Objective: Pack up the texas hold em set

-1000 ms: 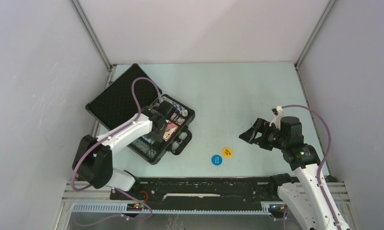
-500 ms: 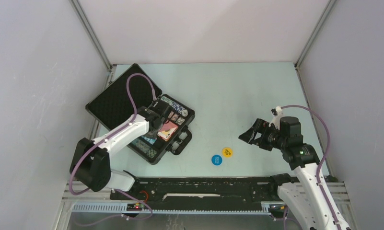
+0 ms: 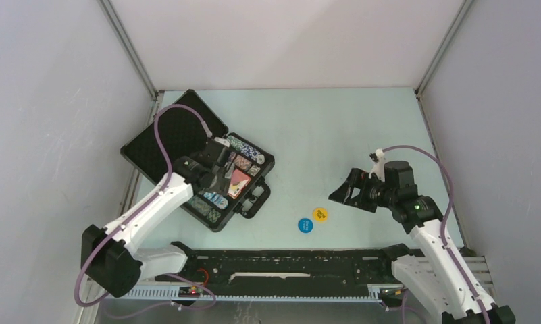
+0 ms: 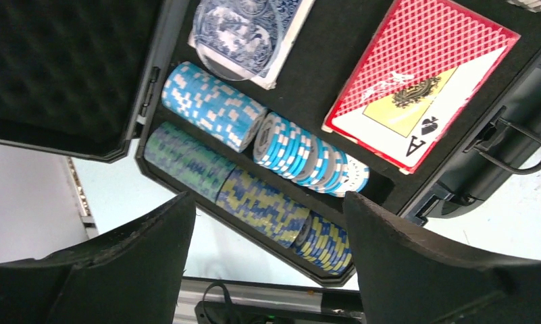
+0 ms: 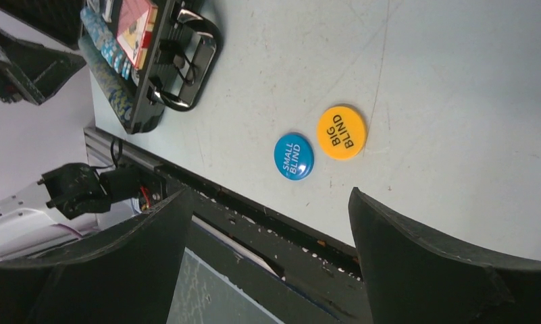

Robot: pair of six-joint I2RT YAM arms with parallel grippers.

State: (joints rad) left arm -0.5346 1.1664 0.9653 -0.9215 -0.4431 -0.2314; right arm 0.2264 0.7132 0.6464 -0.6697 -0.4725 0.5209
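Observation:
The black briefcase [image 3: 166, 138] lies open at the table's left, its foam lid [image 4: 58, 61] folded back. Inside it are rows of poker chips [image 4: 217, 111], a blue card deck [image 4: 254, 30] and a red card deck [image 4: 416, 81]. The red deck [image 3: 239, 181] lies slightly askew. My left gripper [image 3: 219, 177] hovers open over the case's chip rows, holding nothing [image 4: 267, 263]. A yellow disc [image 3: 320, 214] and a blue disc [image 3: 305, 225] lie on the table to the right of the case. My right gripper [image 3: 343, 192] hangs open and empty to the right of them [image 5: 267, 263].
The case's handle [image 3: 257, 198] points toward the discs. A black rail [image 3: 288, 266] runs along the near table edge. White walls close in the table on the left, back and right.
The left gripper opened and let go of the red deck, which now rests in the case. The left arm rose a little. The right gripper moved slightly left.

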